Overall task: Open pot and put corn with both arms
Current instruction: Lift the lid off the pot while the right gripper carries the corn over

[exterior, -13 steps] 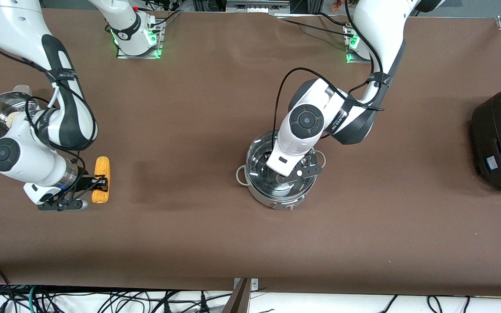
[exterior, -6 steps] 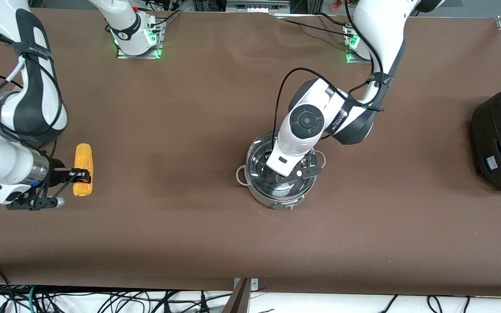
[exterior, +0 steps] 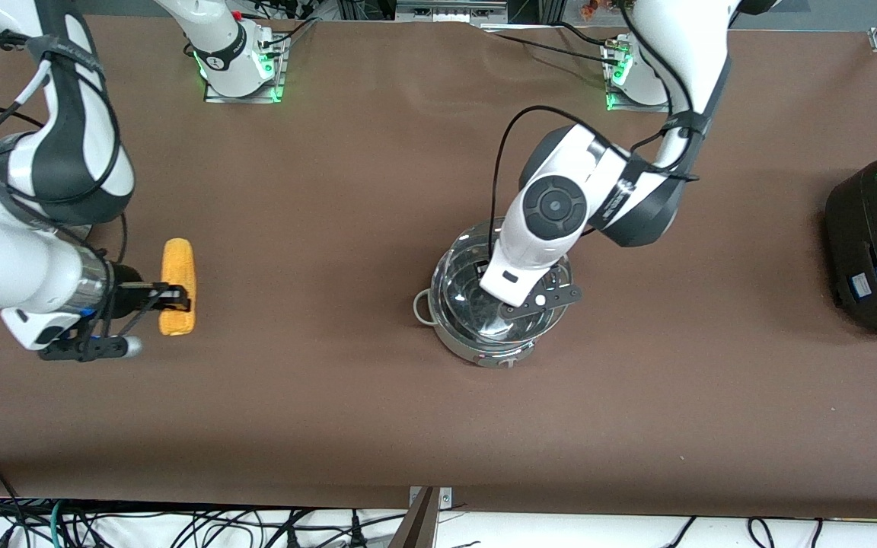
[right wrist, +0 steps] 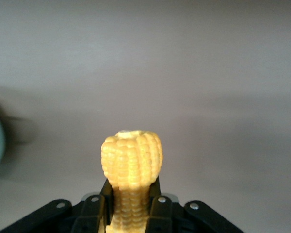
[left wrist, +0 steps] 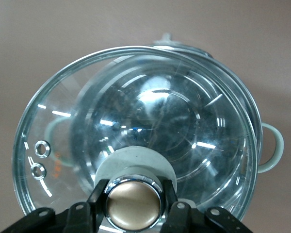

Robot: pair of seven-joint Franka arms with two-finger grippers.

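glass lid (left wrist: 136, 126) in left claw (left wrist: 134, 206); right claw (right wrist: 132, 206) grips corn (right wrist: 131, 167).

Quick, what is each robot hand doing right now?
Left end effector: closed on the clear glass lid's copper-coloured knob.
Right end effector: closed on the yellow corn cob.

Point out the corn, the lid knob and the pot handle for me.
corn (exterior: 178, 285): front view, middle of the cob, held in the right claw.
knob (left wrist: 134, 208): left wrist view, copper-coloured top face, between the left claw's fingers.
pot handle (exterior: 419, 308): front view, grey loop toward the right arm's end.
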